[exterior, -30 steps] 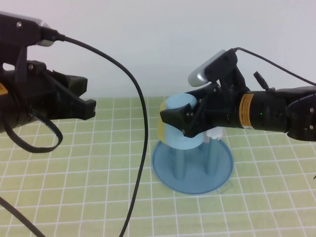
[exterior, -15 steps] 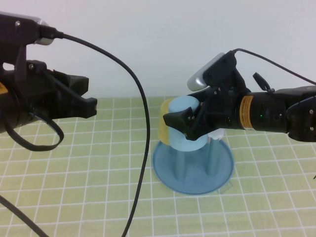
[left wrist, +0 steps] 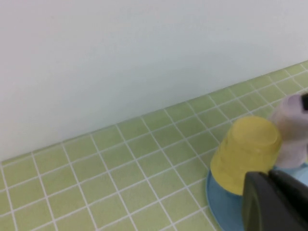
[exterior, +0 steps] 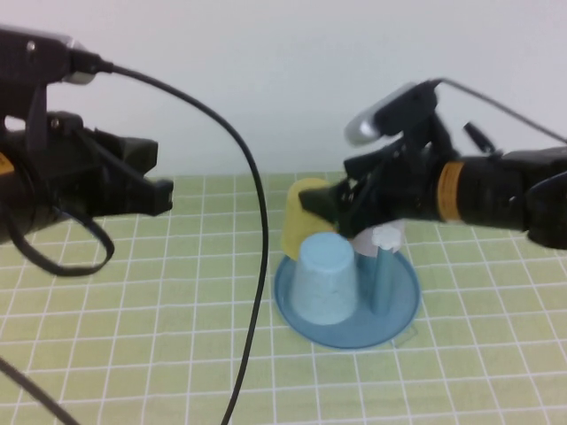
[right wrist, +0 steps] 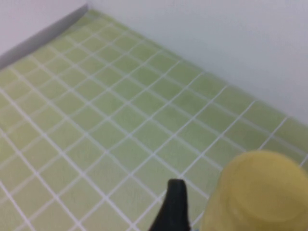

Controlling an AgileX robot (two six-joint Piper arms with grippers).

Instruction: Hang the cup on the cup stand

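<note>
Left gripper [exterior: 161, 197] parked far left, clamped shut, empty. Small light blue plastic tumbler [exterior: 324, 279] upside down on the round teal dish-shaped cup stand [exterior: 400, 312] – looks seated. Right gripper [exterior: 326, 208] just above, jaws spread, nothing held – best lifted straight up, clear of the yellow cup [exterior: 299, 221].

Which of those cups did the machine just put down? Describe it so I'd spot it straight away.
Find the round teal cup stand on the green grid mat. The light blue cup sits upside down on its front post, just below the open right hand. Its neighbours behind are a yellow cup and a pale pink one.
</note>
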